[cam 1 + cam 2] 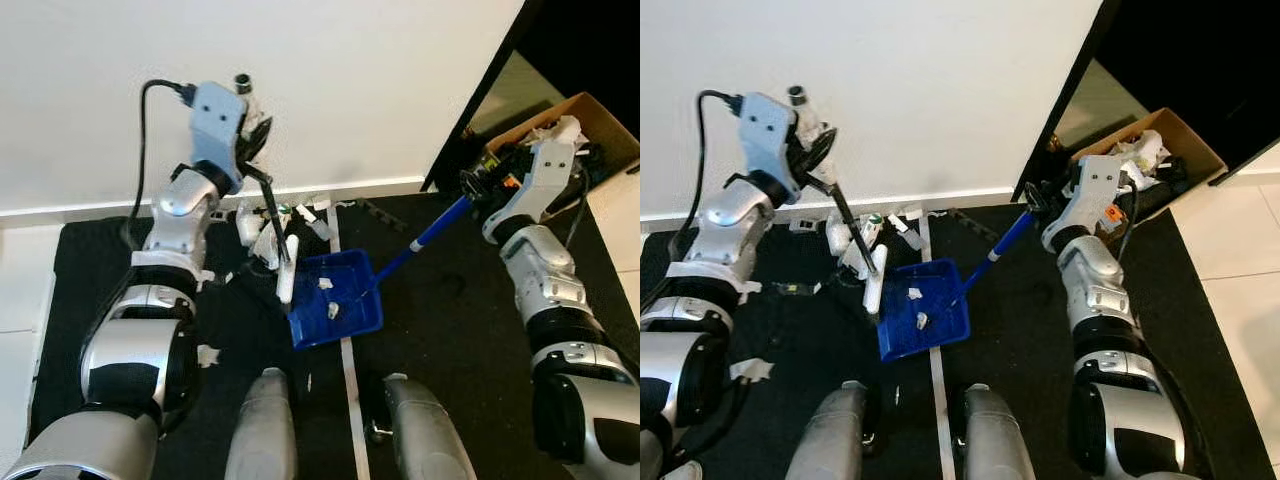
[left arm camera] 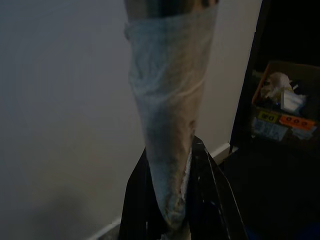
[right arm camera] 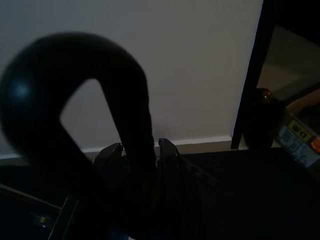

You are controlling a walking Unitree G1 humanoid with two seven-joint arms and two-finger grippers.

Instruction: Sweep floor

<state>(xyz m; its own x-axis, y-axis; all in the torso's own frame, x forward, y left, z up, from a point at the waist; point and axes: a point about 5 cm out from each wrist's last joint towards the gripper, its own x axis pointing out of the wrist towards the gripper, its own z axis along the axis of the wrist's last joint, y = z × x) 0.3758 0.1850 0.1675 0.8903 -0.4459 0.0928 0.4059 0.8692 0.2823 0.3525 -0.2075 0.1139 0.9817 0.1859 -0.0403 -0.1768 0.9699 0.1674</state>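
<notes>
One blue dustpan (image 1: 335, 300) with two paper scraps (image 1: 325, 284) inside; right hand (image 1: 480, 187) clamps its handle, left hand (image 1: 255, 150) clamps one brush (image 1: 284, 262).

You had one blue dustpan (image 1: 335, 300), one broom (image 1: 272, 222) and one cardboard box (image 1: 1160, 150) in view, with two white scraps (image 1: 325, 284) lying inside the dustpan.

Labels are showing on the cardboard box (image 2: 283, 120), yellow and orange; their print is appearing too blurred to read anywhere.
</notes>
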